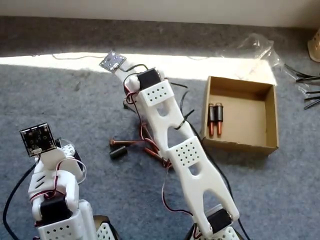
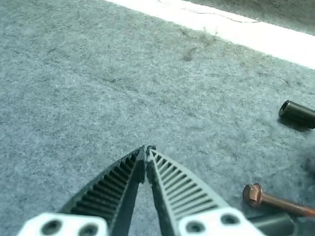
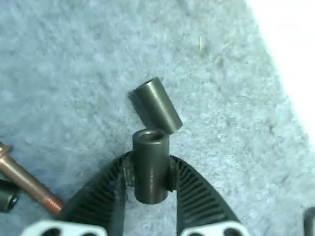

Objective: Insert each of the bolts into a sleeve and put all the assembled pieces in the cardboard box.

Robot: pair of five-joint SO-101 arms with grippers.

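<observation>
**White links, black motors, ribbed dark fingers**

My left arm (image 1: 55, 192) and my right arm (image 1: 186, 152) are built from white plastic links, each with a panel of small round holes in neat rows. Black servo motors (image 1: 149, 77) sit boxed at the joints. Thin red, black and white wires (image 1: 164, 195) loop loosely along the links, and a thicker black cable (image 1: 7, 210) trails beside the left one. Each wrist carries a small square circuit board: a dark board (image 1: 38, 138) on the left, a paler board (image 1: 112, 61) on the right. My left gripper (image 2: 146, 150) and right gripper (image 3: 151, 167) share dark tapered fingers (image 2: 118, 184) ribbed with fine ridges, fixed to white mounts (image 2: 64, 227) with round screw holes.
</observation>
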